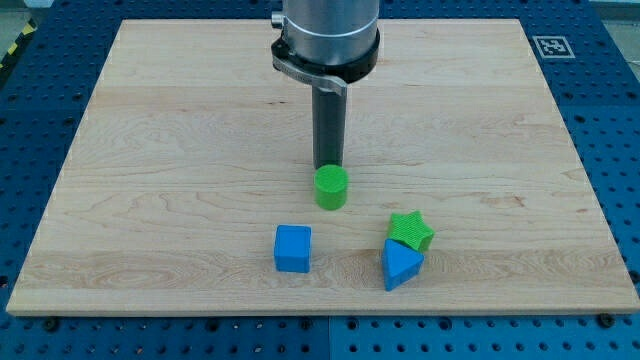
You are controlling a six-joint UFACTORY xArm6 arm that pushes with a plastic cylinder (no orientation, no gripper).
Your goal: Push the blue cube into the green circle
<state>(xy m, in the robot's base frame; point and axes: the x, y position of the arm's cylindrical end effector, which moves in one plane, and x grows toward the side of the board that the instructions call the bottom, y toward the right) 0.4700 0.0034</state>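
Observation:
The blue cube lies on the wooden board toward the view's bottom, left of centre. The green circle, a short green cylinder, stands above and to the right of the cube, a small gap apart. My tip is at the top edge of the green cylinder, touching or almost touching it, well above the blue cube. The dark rod runs up from there to the arm's grey flange.
A green star block sits to the right of the cube, touching a blue triangular block just below it. The wooden board rests on a blue perforated table. A marker tag is at the board's top right corner.

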